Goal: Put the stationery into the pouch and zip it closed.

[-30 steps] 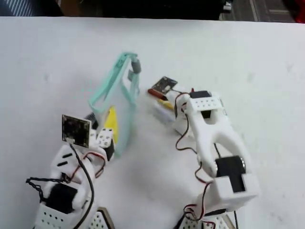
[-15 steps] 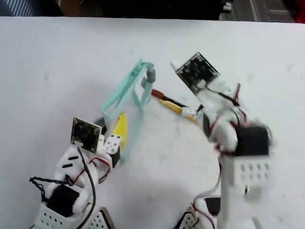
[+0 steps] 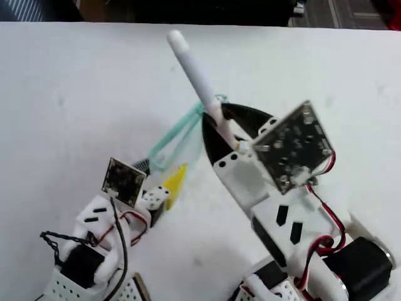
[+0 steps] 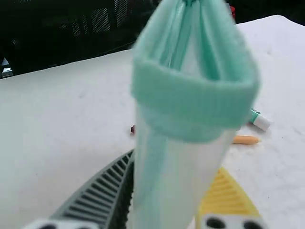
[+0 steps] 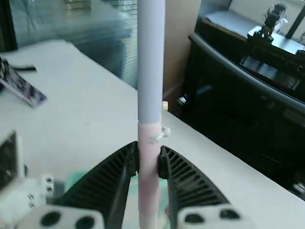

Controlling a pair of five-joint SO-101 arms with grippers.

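Pen (image 5: 151, 62) in right tool (image 5: 148, 153), near pouch (image 3: 176, 133)

No words, numbers, labels or signs could be read anywhere: none on the pouch (image 4: 190, 109), the pen (image 3: 197, 78), or the circuit board (image 3: 294, 147) at centre right of the high view.

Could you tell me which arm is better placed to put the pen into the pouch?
Right: the right gripper is shut on the pen by the pouch, which the left gripper holds.
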